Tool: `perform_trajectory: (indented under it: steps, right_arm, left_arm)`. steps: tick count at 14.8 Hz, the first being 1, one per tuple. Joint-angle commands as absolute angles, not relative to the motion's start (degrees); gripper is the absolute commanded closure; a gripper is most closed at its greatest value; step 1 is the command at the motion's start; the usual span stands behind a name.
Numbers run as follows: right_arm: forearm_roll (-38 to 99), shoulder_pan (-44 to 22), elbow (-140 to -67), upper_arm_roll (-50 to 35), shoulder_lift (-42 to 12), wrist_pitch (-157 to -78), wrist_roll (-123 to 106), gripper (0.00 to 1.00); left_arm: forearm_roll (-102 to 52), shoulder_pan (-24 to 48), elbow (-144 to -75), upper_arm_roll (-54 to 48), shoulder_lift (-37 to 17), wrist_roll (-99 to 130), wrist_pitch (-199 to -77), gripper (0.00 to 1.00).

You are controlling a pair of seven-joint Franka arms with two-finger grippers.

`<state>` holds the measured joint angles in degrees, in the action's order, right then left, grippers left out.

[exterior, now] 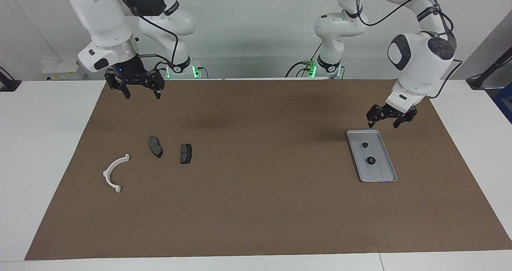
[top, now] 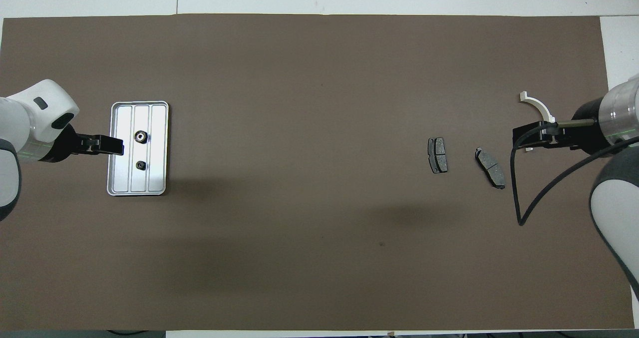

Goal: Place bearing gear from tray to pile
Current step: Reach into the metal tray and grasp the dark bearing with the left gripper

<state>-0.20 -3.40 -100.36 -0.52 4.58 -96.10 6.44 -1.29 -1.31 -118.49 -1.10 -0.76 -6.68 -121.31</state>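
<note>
Bearing gear is seated in tray, untouched; left gripper, jaws open and empty, is held above tray's robot-side rim, so descent is needed next; right gripper is parked open.

Both views are evenly and brightly lit from above, with no harsh glare on the matte brown mat and focus sharp from edge to edge. Soft, blurred shadows of the raised arms lie on the mat, one just beside the tray toward the middle of the table and a fainter one near the two brake pads. The tray's metal floor reflects the light as a pale sheen, and the white table around the mat looks bright but not washed out.
</note>
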Motion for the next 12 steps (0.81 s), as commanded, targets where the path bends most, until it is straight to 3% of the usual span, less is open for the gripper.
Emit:
perform_trajectory:
  steps: [1,12]
  right_arm:
    - [-0.09,-2.81,-100.81,-0.62,5.19,-97.03,5.63,0.00]
    - [-0.18,-1.58,-100.81,-0.35,5.36,-96.86,5.80,0.00]
  left_arm:
    - [-1.67,-2.99,-124.36,-1.32,0.53,-8.09,-127.25,0.00]
    - [-1.67,-2.11,-127.62,-1.41,-8.96,-7.47,-140.53,0.00]
